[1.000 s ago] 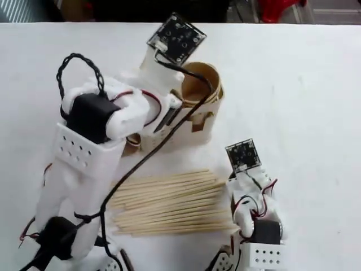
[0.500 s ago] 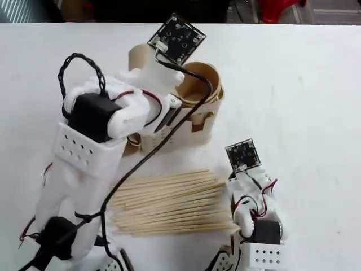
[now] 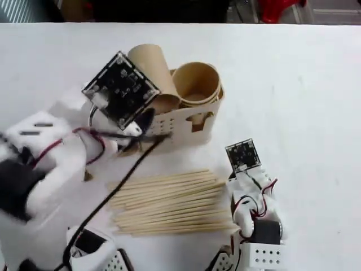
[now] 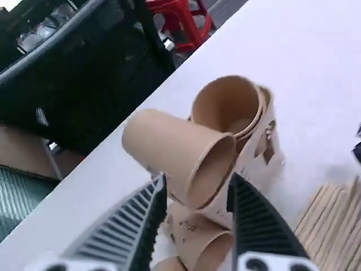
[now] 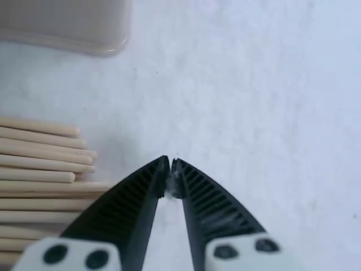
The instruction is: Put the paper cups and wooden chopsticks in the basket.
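Only some of your paper cups point(image 3: 196, 84) are in the basket point(image 3: 186, 121), 1 tipped sideways; chopsticks point(image 3: 169, 203) all wait on the desk point(image 3: 304, 90), left fingers point(image 4: 141, 220) released, right fingers point(image 5: 141, 197) clenched empty.

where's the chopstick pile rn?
High view: the pale wooden chopstick pile lies on the arms' side of the beige basket, beside the right end effector.

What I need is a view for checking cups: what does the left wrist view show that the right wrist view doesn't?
Left wrist view, not the right: a tipped paper cup resting on the basket, an upright cup inside it, and the left gripper open. Right wrist view, not the left: the right gripper shut over the table. Both: the wooden chopsticks, the basket, the table.
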You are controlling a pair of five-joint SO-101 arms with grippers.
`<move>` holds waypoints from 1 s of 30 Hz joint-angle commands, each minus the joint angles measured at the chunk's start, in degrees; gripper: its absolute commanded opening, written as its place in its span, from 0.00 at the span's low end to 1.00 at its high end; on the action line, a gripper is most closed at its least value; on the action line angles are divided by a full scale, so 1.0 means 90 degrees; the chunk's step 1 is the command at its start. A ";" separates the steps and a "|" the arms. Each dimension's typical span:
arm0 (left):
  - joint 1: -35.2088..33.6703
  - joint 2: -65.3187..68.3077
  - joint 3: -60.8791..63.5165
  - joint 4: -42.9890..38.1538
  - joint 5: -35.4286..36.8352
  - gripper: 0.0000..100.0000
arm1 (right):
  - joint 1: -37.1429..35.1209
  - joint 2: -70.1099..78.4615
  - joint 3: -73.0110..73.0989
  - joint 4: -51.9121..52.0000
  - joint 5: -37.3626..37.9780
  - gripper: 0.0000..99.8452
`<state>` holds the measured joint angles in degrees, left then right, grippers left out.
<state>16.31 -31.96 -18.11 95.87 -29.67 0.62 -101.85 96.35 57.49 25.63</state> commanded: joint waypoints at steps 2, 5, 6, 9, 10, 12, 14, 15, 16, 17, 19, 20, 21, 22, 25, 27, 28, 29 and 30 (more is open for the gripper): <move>-0.0269 -0.0181 0.0987 -0.0586 -0.0918 0.24 | 0.0015 -0.0015 0.0059 -0.0151 0.0078 0.02; -0.0112 -0.0474 0.1631 -0.1006 -0.1358 0.26 | 0.0015 -0.0015 0.0059 -0.0151 0.0078 0.02; -0.0093 -0.0571 0.1866 -0.1182 -0.1455 0.25 | 0.0015 -0.0015 0.0059 -0.0151 0.0078 0.02; -0.0122 -0.0825 0.2618 -0.1709 -0.1719 0.24 | 0.0015 -0.0015 0.0059 -0.0151 0.0078 0.02; -0.0161 -0.0923 0.2901 -0.1944 -0.1768 0.24 | 0.0015 -0.0015 0.0059 -0.0151 0.0078 0.02; -0.0317 -0.1089 0.3429 -0.2481 -0.1817 0.24 | 0.0015 -0.0015 0.0059 -0.0151 0.0078 0.02; -0.0484 -0.1294 0.3985 -0.3126 -0.1817 0.24 | 0.0015 -0.0015 0.0059 -0.0151 0.0078 0.02; -0.0562 -0.1402 0.4259 -0.3448 -0.1807 0.24 | 0.0015 -0.0015 0.0059 -0.0151 0.0078 0.02; -0.0630 -0.1509 0.4562 -0.3741 -0.1788 0.24 | 0.0015 -0.0015 0.0059 -0.0151 0.0078 0.02; -0.0689 -0.1617 0.4796 -0.4015 -0.1748 0.24 | 0.0015 -0.0015 0.0059 -0.0151 0.0078 0.02; -0.0825 -0.1851 0.5236 -0.4523 -0.1739 0.24 | 0.0015 -0.0015 0.0059 -0.0151 0.0078 0.02; -0.0884 -0.1958 0.5402 -0.4728 -0.1709 0.24 | 0.0015 -0.0015 0.0059 -0.0151 0.0078 0.02; -0.0923 -0.2027 0.5538 -0.4904 -0.1631 0.24 | 0.0015 -0.0015 0.0059 -0.0151 0.0078 0.02; -0.0933 -0.2085 0.5656 -0.5060 -0.1573 0.24 | 0.0015 -0.0015 0.0059 -0.0151 0.0078 0.02; -0.0933 -0.2125 0.5919 -0.5421 -0.1289 0.24 | 0.0015 -0.0015 0.0059 -0.0171 0.0078 0.02; -0.0933 -0.2115 0.6066 -0.5714 -0.1035 0.24 | 0.0015 -0.0015 0.0059 -0.0220 0.0078 0.02; -0.0933 -0.2115 0.6164 -0.5861 -0.0938 0.24 | 0.0015 -0.0015 0.0059 -0.0220 0.0078 0.02; -0.0923 -0.2115 0.6281 -0.6037 -0.0850 0.24 | 0.0015 -0.0015 0.0059 -0.0220 0.0078 0.02; -0.0913 -0.2115 0.6398 -0.6242 -0.0772 0.24 | 0.0015 -0.0015 0.0059 -0.0220 0.0078 0.02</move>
<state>8.48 -49.80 38.42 44.62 -39.34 0.70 -101.85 96.35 56.70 25.63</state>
